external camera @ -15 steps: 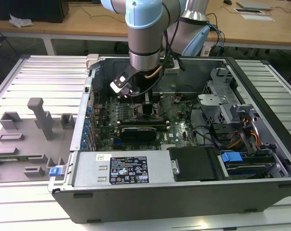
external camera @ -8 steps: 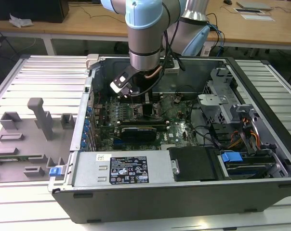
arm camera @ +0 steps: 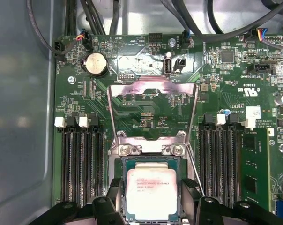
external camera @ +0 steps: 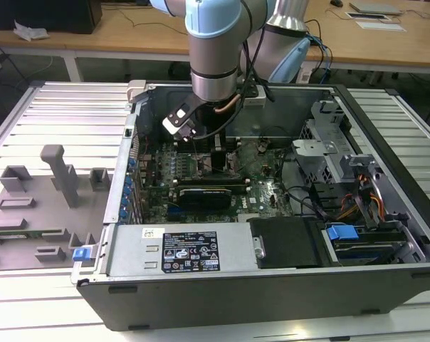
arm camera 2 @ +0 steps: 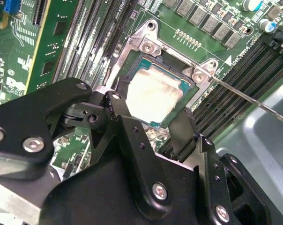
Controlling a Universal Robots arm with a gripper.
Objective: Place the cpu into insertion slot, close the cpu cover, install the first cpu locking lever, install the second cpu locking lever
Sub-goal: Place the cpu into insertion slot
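Even overhead light falls bright on the desk (external camera: 58,107) in the exterior view, dimmer inside the computer case (external camera: 201,299). In the second wrist view glare washes the cpu (arm camera 2: 153,96) nearly white, and my gripper (arm camera 2: 149,112) looms dark. In the first wrist view the cpu cover (arm camera: 153,89) gleams pinkish.

Chip (arm camera: 152,192) top: smooth grey metal, dull sheen. Cover frame (arm camera: 153,88): bright, shiny metal. Circuit board (arm camera: 216,77): glossy green lacquer.

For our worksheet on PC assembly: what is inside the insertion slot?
The cpu lies flat inside the insertion slot, silvery top up; the cpu cover stands swung open, off it. The slot's contact field cannot be seen because the cpu covers it.
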